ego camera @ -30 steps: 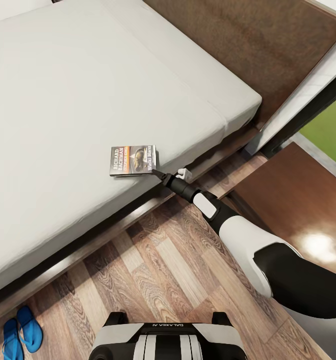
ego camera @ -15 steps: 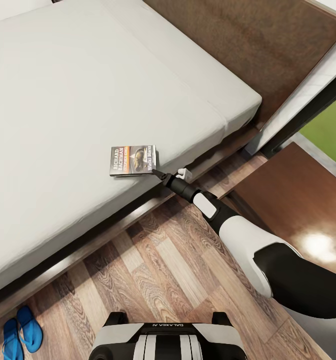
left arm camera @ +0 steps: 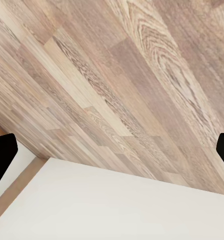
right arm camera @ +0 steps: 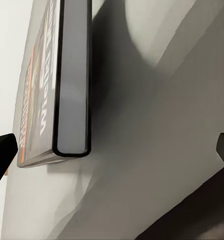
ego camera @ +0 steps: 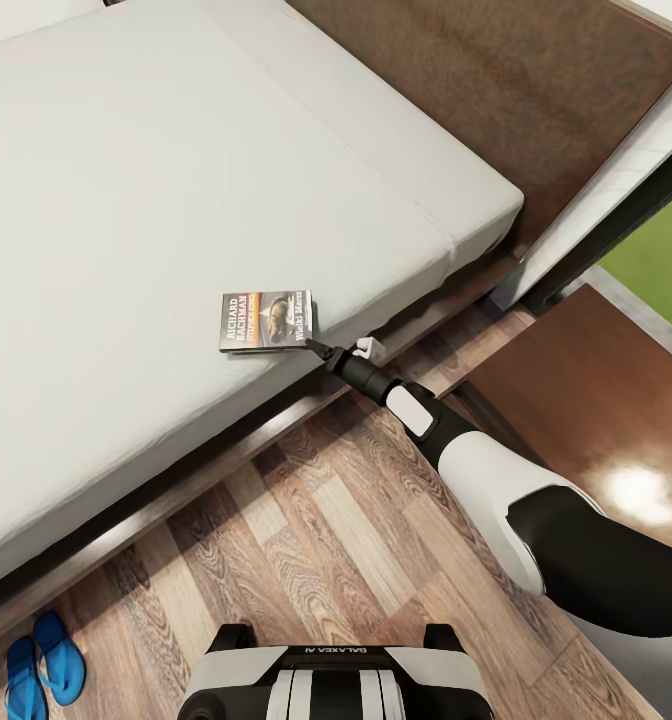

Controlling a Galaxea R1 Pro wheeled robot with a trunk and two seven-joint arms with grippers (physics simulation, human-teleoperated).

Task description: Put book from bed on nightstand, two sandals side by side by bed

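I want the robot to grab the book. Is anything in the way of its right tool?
No, nothing visible. The right tool sits right at the book edge on the bed, open, with only bare mattress around.

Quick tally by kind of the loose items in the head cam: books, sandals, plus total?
book: 1, lying on the bed near its edge
sandals: 2, blue, side by side on the floor
Total: 3

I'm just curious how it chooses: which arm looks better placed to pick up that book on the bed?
The right. Its gripper is already at the corner of the book near the mattress edge, jaws open, while the left gripper faces wood floor.
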